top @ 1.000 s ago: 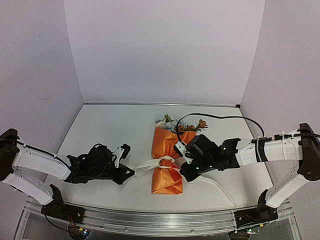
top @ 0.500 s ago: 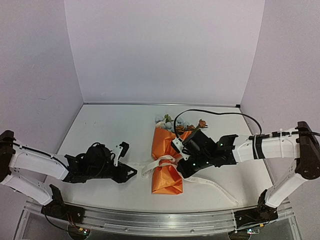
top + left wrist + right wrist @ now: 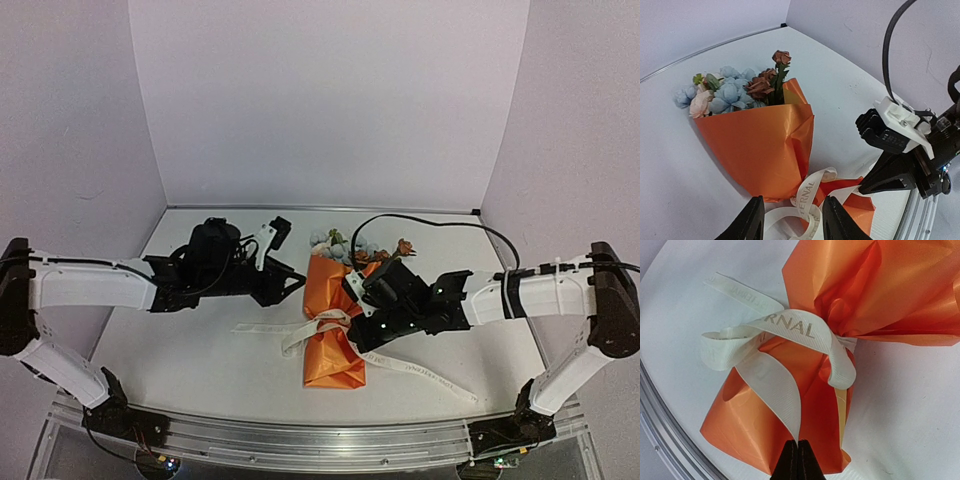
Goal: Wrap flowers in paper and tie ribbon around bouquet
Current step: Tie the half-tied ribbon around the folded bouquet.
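Note:
The bouquet lies mid-table: orange paper point(image 3: 335, 300) point(image 3: 757, 142) point(image 3: 880, 290) coned around the flowers point(image 3: 345, 245) point(image 3: 725, 95), whose blue, cream and rust blooms point to the far wall. A cream ribbon point(image 3: 325, 325) point(image 3: 810, 195) point(image 3: 790, 327) is looped around the paper's narrow waist. My right gripper point(image 3: 360, 335) point(image 3: 797, 450) point(image 3: 862, 189) is shut on one ribbon strand just right of the knot. My left gripper point(image 3: 298, 283) point(image 3: 792, 225) hovers open at the paper's upper left edge. It holds nothing, and the ribbon loop lies below its fingers.
One loose ribbon tail point(image 3: 258, 328) lies flat on the table left of the bouquet. The other tail point(image 3: 435, 378) trails toward the front right. A black cable point(image 3: 420, 232) arcs over the flowers. A metal rail point(image 3: 320, 440) runs along the table's near edge.
My left gripper opened and let go of the left ribbon tail, which dropped onto the table. It then rose and swung back and right to the bouquet. The right gripper barely shifted.

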Tool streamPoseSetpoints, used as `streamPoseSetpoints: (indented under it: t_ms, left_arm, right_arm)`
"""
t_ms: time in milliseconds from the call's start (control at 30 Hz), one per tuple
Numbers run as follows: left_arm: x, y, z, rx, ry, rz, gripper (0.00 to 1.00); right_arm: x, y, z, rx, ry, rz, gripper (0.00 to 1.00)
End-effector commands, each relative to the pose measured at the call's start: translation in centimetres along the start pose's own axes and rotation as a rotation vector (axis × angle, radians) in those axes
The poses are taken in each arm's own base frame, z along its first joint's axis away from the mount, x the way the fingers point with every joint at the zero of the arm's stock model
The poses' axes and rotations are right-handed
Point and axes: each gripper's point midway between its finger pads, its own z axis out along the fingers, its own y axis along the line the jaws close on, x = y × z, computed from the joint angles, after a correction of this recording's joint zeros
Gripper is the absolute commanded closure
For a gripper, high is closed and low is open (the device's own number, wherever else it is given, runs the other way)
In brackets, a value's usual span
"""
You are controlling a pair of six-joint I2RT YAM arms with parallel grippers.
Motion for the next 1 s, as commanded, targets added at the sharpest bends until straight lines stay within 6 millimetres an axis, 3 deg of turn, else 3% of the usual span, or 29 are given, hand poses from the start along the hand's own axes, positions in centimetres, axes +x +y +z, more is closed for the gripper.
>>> streamPoseSetpoints:
  t_ms: [0,267,967]
  left_arm:
    - [2.5,-1.8,2.6,0.167,0.166,0.092,0.57]
    - [5.1,-2.2,5.5,0.242,0.313,0.092,0.57]
    - [6.8,-1.1,7.7,0.217,0.381,0.095,0.61]
  right_arm:
    - [-1.0,-0.3,0.5,0.011,-0.066,0.099,1.00]
    - [-1.1,-0.1,1.0,-0.012,-0.081,0.160,1.00]
    - [-1.6,0.2,1.4,-0.019,-0.089,0.183,1.00]
